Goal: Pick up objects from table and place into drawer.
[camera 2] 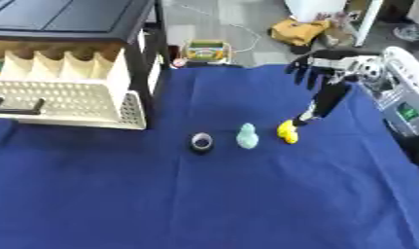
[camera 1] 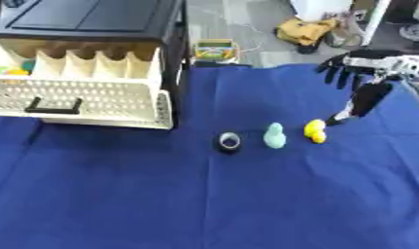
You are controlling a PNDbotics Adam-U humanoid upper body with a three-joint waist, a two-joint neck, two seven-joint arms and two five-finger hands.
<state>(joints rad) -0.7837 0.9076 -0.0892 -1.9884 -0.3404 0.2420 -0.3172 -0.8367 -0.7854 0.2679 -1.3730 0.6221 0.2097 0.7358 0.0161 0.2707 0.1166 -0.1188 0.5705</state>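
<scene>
Three small objects lie in a row on the blue cloth: a dark ring-shaped roll (camera 1: 229, 141), a pale green duck-like figure (camera 1: 274, 135) and a yellow duck-like figure (camera 1: 314, 131). My right hand (camera 1: 363, 85) comes in from the upper right, fingers straight and spread, its lowest fingertip just right of the yellow figure; whether they touch is unclear. It holds nothing. The cream drawer (camera 1: 85, 99) stands pulled out at the left, with green and yellow items in its far-left compartment. My left hand is nowhere in either picture.
A black cabinet (camera 1: 93, 19) sits above the drawer. A small colourful box (camera 1: 214, 50) stands on the floor beyond the table's far edge. Yellow and white clutter lies on the floor at upper right. My grey right arm reaches over the table's right side.
</scene>
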